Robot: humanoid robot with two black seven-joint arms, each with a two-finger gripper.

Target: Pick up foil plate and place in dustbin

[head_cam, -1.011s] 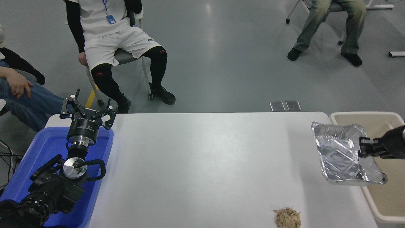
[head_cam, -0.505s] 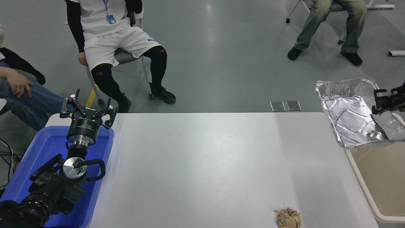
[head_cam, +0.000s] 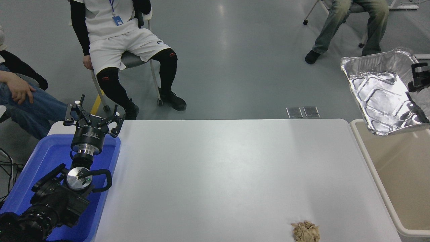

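The left hand (head_cam: 91, 118) sits parked with fingers spread and empty over the blue tray (head_cam: 43, 158) at eight o'clock, clear of the white counter (head_cam: 218, 168) and the tan scrap pile (head_cam: 305, 231) at five o'clock. At two o'clock the foil plate (head_cam: 379, 90) hangs tilted in the air, pinched by its right rim in the right hand (head_cam: 418, 75), above the far end of the dustbin (head_cam: 373, 168) at the counter's right edge. To finish well, I judge the plate should be carried nearer over the bin's middle and lowered before the grip loosens, since light foil can drift or catch the rim.
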